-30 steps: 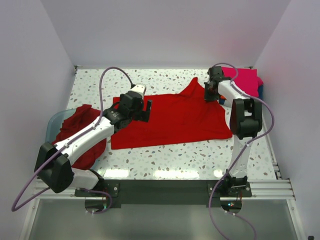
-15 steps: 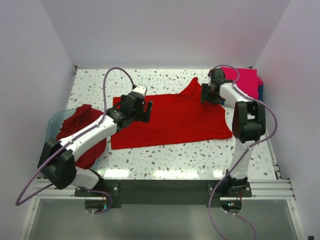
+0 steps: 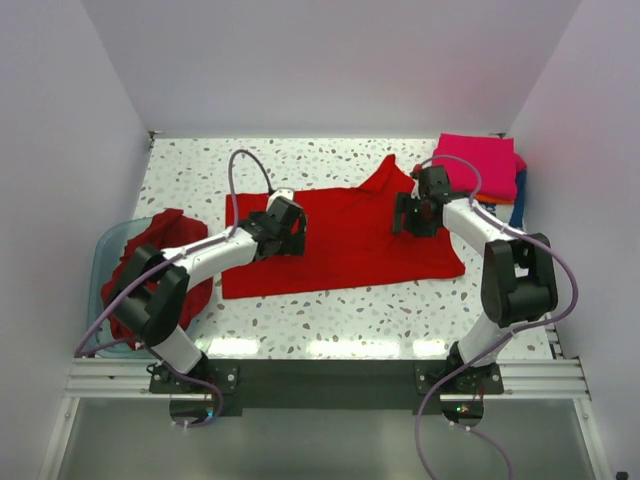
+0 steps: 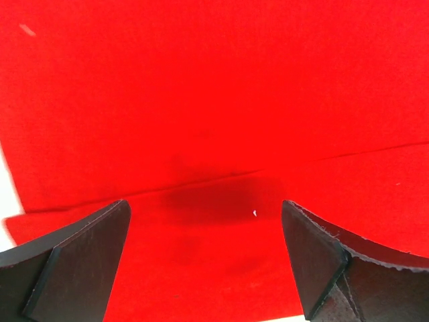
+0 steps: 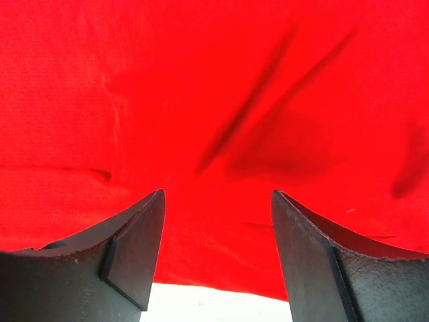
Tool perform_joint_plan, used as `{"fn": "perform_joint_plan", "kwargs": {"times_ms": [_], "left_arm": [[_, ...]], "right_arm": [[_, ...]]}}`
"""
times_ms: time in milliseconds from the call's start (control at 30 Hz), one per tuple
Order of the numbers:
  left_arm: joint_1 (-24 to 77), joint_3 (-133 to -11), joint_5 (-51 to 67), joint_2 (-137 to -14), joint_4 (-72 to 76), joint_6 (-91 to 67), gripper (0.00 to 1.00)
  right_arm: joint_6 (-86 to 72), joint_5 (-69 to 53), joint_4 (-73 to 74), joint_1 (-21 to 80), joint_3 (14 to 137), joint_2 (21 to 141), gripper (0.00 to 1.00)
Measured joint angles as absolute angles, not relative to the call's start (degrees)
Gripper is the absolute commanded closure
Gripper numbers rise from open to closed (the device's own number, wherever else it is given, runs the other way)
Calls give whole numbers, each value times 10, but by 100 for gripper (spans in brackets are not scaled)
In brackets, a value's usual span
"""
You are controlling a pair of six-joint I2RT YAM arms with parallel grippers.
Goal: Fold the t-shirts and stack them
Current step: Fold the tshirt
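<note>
Since a second ago, the left gripper point(image 3: 287, 228) and right gripper point(image 3: 408, 215) have been shifted over the spread red t-shirt point(image 3: 345, 245), and the right jaws have been parted. Left of that shirt, dark red t-shirts point(image 3: 160, 268) are heaped in a teal tub point(image 3: 108, 240). Both grippers are held open and empty, one over its left part, one over its right. Folded t-shirts point(image 3: 482, 165) are stacked past its far right corner

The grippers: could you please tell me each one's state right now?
Left gripper: open, holding nothing, above the red shirt.
Right gripper: open, holding nothing.
</note>
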State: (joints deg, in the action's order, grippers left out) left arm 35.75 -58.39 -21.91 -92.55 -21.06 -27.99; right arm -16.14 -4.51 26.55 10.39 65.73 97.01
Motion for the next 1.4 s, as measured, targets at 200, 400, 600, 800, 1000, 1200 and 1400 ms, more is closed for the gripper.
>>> {"fn": "perform_joint_plan", "kwargs": {"times_ms": [200, 400, 600, 800, 1000, 1200, 1400], "left_arm": [[357, -518, -200, -943, -155, -317, 0], [358, -471, -208, -935, -92, -335, 0], [375, -407, -230, -887, -49, -372, 0], [438, -366, -274, -847, -64, -424, 0], [515, -347, -321, -827, -94, -484, 0], [570, -335, -339, -796, -144, -552, 0], [618, -352, -334, -781, -229, -589, 0]], "right_arm": [[-180, -61, 246, 119, 602, 973, 32], [-204, -56, 243, 122, 576, 978, 32], [-249, -53, 203, 124, 501, 917, 32], [-292, -55, 206, 128, 418, 830, 31], [-314, -44, 247, 128, 357, 745, 30], [-326, -28, 336, 128, 332, 662, 30], [-323, -20, 392, 128, 353, 625, 29]]}}
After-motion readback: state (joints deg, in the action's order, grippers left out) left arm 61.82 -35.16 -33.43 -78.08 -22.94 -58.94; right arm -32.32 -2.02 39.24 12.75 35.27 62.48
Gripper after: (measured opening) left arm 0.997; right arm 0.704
